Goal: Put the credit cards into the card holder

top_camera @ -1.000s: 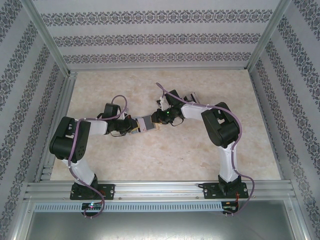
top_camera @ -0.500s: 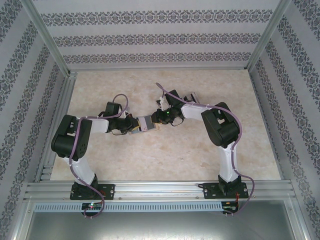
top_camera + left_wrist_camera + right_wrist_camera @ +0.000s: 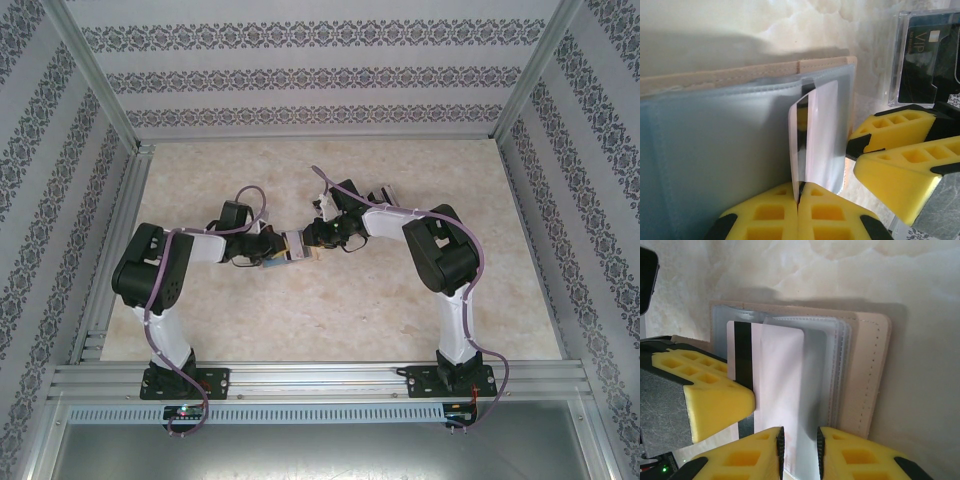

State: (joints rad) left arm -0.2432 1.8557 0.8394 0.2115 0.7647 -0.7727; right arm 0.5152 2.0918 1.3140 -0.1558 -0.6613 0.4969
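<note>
Now, left claw (image 3: 799, 194): clamped tight on credit card (image 3: 818, 131), whose far end sits inside the sleeve of the card holder (image 3: 867, 365)
right claw (image 3: 799, 441): narrowly parted, at that sleeve's edge
card holder: open flat, mid-bench (image 3: 400, 320)
clear case (image 3: 927, 55): black VIP card inside

Desk (image 3: 300, 310) under me: pale cream marbled top, matte, evenly lit, with only soft shadows. Three walls close me in: back wall (image 3: 320, 70), left wall (image 3: 40, 150), right wall (image 3: 600, 150). All are papered white with bands of dark floral ornament. Bare aluminium posts lean out at the far corners: left post (image 3: 95, 75), right post (image 3: 530, 70). Near edge: aluminium rail (image 3: 320, 378), then slotted white strip (image 3: 320, 412), then dull grey panel (image 3: 320, 450).
</note>
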